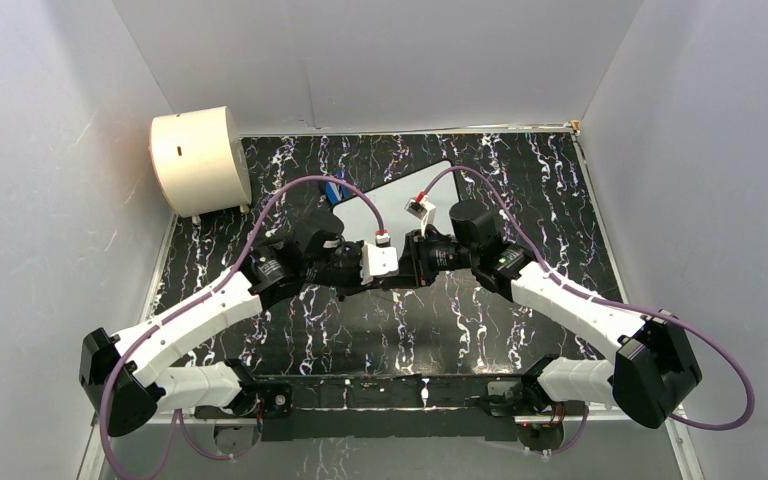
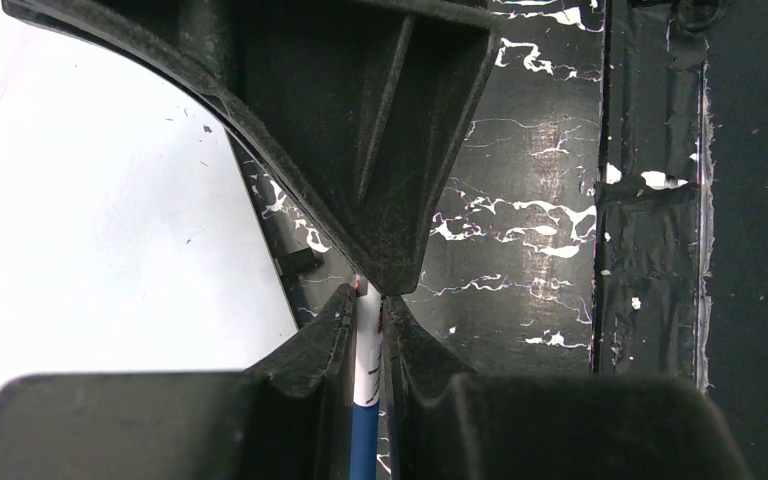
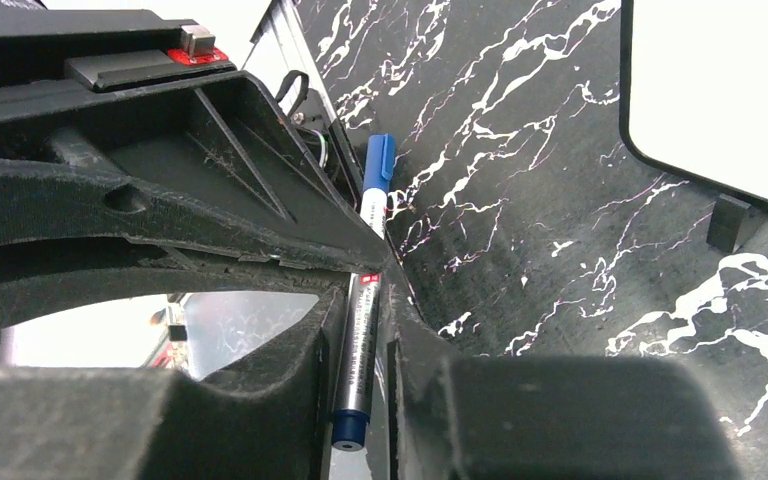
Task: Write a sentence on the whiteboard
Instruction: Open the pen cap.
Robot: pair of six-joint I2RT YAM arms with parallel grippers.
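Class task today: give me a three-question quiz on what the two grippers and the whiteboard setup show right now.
1. True or false: the cream cylindrical drum stands on the flat white black-rimmed whiteboard.
2. What does the left gripper hold? A) the blue-capped grey marker pen B) the drum C) nothing
3. Fill in: the right gripper is ___ on the same marker.
Key: 1 false; 2 A; 3 closing.

White whiteboard (image 1: 385,200) with thin black rim, black table (image 1: 540,190) veined white, cream drum (image 1: 195,160), blue-and-white marker (image 3: 373,200), purple cables (image 1: 305,181)
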